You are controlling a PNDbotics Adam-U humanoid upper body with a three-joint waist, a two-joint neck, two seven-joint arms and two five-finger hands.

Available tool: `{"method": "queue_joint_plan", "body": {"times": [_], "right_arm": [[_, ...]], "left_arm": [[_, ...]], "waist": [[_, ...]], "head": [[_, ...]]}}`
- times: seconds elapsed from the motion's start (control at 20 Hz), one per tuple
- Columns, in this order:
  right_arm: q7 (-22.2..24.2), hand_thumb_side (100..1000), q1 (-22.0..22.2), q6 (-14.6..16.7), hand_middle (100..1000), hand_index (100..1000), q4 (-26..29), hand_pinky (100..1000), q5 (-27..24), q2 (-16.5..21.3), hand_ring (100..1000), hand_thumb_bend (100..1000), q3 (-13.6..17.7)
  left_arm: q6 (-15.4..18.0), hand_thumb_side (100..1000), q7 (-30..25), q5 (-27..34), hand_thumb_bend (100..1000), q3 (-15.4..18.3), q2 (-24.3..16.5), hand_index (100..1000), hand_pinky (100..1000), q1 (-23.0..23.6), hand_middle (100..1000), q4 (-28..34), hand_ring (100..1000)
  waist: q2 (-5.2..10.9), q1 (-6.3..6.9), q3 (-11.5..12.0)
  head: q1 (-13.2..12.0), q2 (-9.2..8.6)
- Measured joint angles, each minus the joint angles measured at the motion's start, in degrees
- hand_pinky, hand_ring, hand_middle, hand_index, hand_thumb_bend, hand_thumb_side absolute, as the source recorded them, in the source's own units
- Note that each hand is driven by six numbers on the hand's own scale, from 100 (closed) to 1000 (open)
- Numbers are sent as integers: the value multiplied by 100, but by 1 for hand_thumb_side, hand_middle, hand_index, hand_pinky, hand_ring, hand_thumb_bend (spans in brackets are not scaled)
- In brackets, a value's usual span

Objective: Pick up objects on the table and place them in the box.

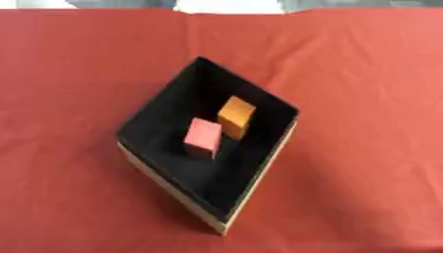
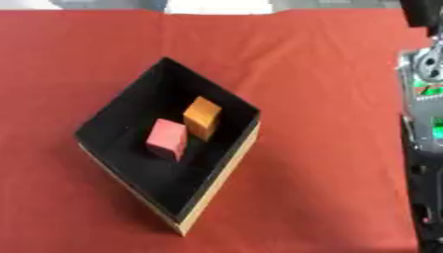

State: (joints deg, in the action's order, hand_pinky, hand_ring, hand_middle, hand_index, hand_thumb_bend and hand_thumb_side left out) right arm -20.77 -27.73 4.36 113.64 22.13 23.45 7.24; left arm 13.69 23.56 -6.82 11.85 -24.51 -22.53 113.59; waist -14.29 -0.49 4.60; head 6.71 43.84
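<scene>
You've got two cubes sitting in the box, both on its black floor near the middle. The pink cube lies at about 7 o'clock from the orange cube, and the two look to be touching, or as near as makes no odds, corner to edge. The orange one sits closer to the box's far-right wall; the pink one sits closer to the centre of the floor.

The box itself is turned like a diamond to you: one corner points to 12 o'clock, the opposite corner to 6. Its inside is black, its outer walls pale tan, and you see that tan along the two near sides. It rests flat on the red cloth, roughly centre of your view, a touch to the left in the right eye view.

Out at 3 o'clock in the right eye view, your right arm runs down the picture's edge, black and silver with small green marks on it. It stands well apart from the box. Your right hand doesn't show, so I cannot tell whether its fingers are apart or together. Your left hand shows in neither view.

Along 12 o'clock, beyond the cloth's far edge, a pale strip.
</scene>
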Motion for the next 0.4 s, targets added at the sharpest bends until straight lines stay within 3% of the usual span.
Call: {"method": "queue_joint_plan", "body": {"times": [0.15, 0.4], "right_arm": [[8, 681, -7, 19, 638, 811, 0, 817, 16, -2, 708, 100, -20], [5, 681, -25, 49, 639, 811, 0, 817, 43, -18, 709, 100, -21]], "left_arm": [[9, 699, 340, -66, 183, -140, -24, 870, 572, 5, 688, 0, 639], [35, 700, 462, -133, 184, -212, -24, 869, 574, 5, 687, 0, 639]], "waist": [[31, 2, -24], [66, 9, -69]], "head": [[-8, 0], [-11, 0]]}}
